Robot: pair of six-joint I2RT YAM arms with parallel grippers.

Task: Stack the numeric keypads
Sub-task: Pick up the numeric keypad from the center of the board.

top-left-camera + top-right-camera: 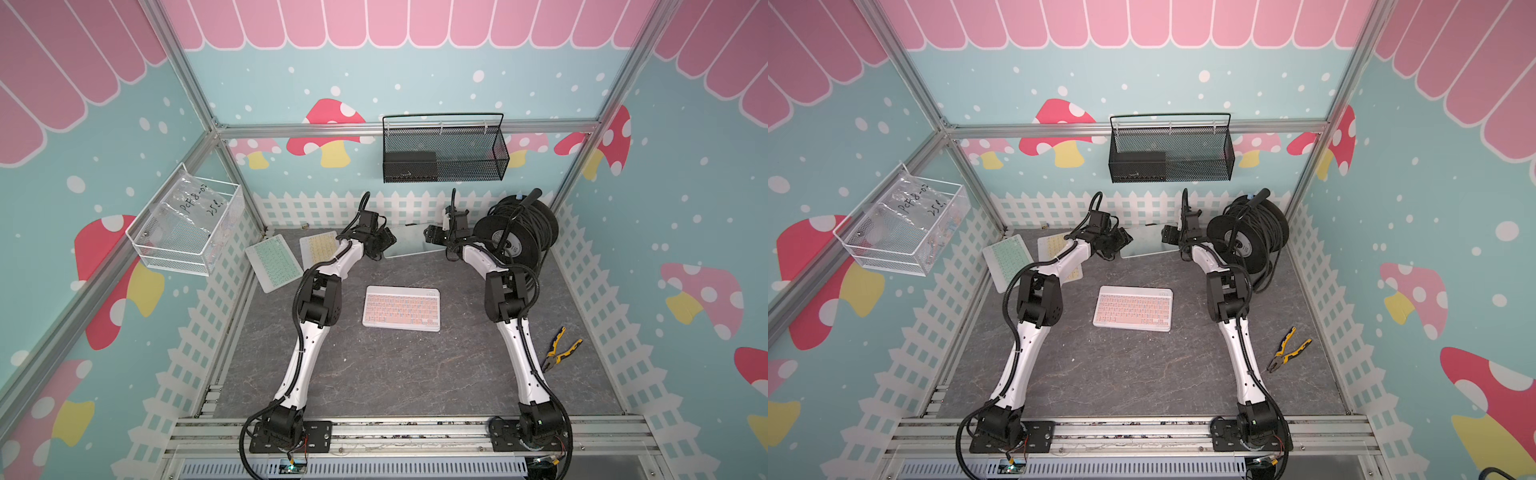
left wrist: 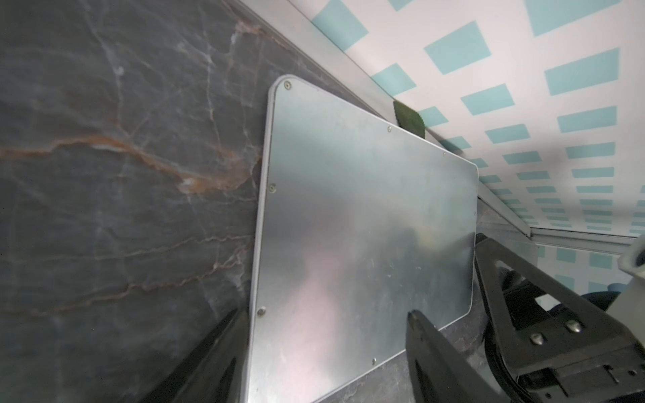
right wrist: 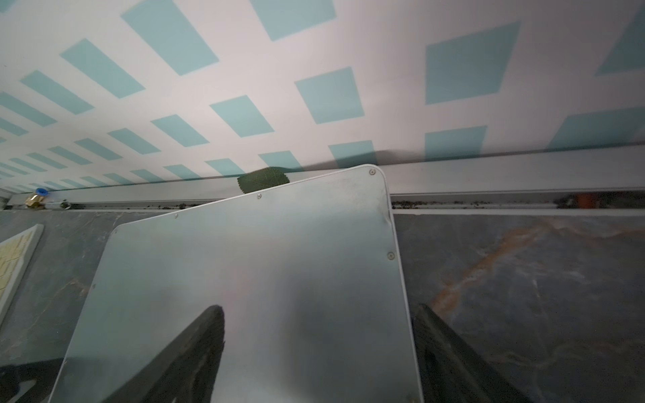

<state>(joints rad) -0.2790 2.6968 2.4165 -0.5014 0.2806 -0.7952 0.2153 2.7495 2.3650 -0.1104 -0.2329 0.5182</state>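
Grey marble table [image 1: 374, 374]: a face-down keypad [image 1: 411, 243] lies by its far edge, between the left gripper [image 2: 326, 312] and right gripper [image 3: 321, 307]. Each is spread wide over one end, apparently clasping nothing. A pink keypad [image 1: 402, 308] lies mid-table.

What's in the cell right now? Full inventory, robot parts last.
pink keypad: one, table centre
mint keypad: one, rear left
yellow keypad: one, beside the mint one, partly under the left arm
face-down keypad: one, silver back up, rear middle
cable reel: one, black, rear right
pliers: one, yellow-black, right side
leaf: one, green, behind the face-down keypad
mesh basket: one, black, back wall
wire basket: one, white, left wall
table: grey marble
left gripper: open, at the face-down keypad
right gripper: open, at its opposite end
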